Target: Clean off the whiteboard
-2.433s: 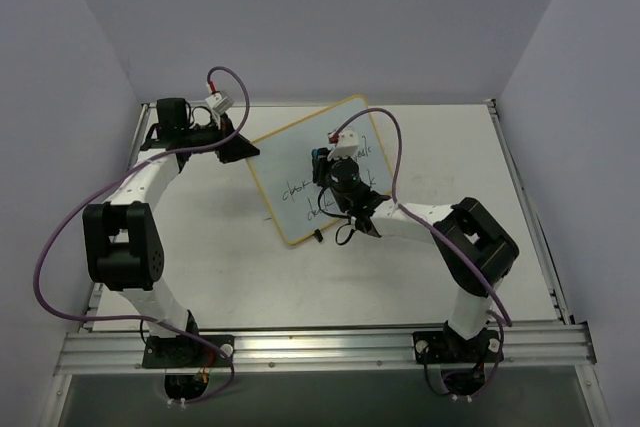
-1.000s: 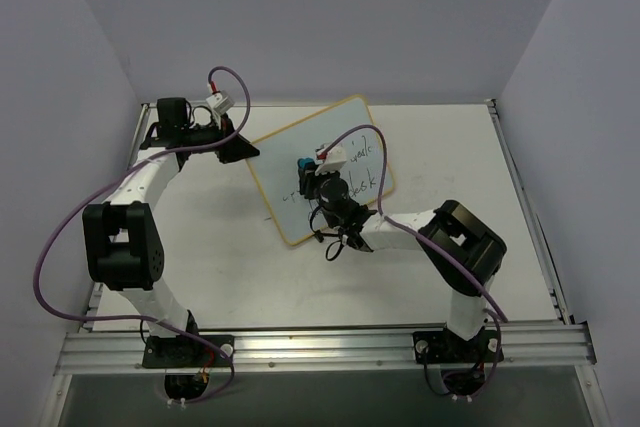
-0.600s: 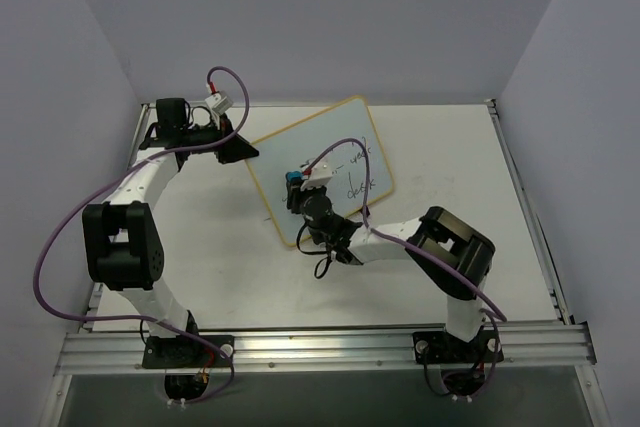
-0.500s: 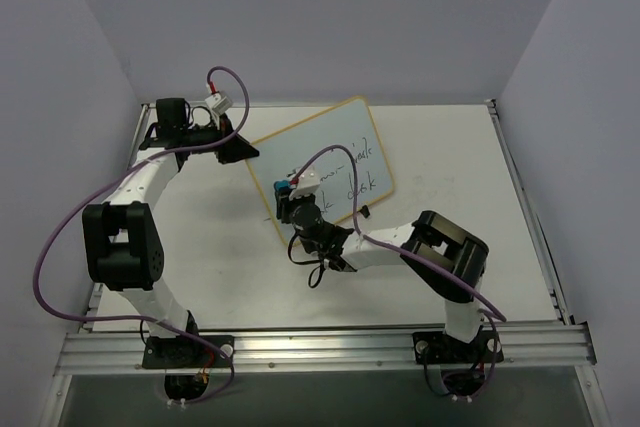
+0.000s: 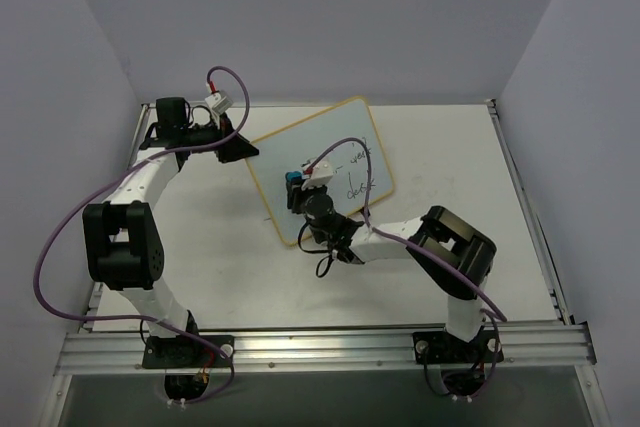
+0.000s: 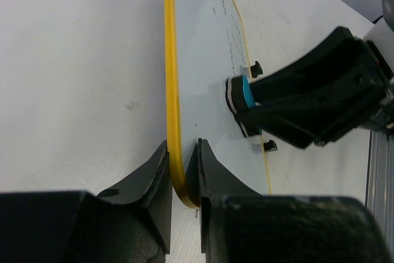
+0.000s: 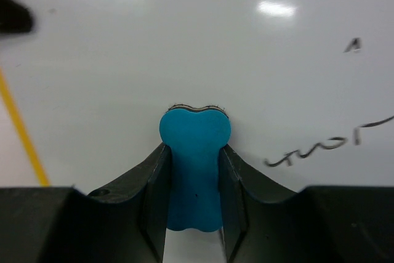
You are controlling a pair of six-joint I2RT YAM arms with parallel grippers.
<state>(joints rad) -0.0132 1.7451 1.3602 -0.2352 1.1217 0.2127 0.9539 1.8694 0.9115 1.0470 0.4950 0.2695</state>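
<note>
On the board's left part, right gripper (image 7: pixel 194 149) pinches a small blue bone-shaped eraser (image 7: pixel 195 177), its felt face pressed against the white, yellow-framed whiteboard (image 5: pixel 300 152). Board sits skewed on the white table (image 5: pixel 450 147), with left gripper (image 6: pixel 183 167) clamped on its yellow frame corner. Surface nearer the left gripper reads clean. Black handwriting (image 5: pixel 358 175) on the far side is left to wipe. Roughly half done, by my reckoning.

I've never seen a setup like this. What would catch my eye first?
A whiteboard sits askew between the two arms, and the left gripper pinches its yellow-framed corner. The right gripper holds a small blue bone-shaped eraser against the blank left part of the board. Some black handwriting shows further right.
</note>
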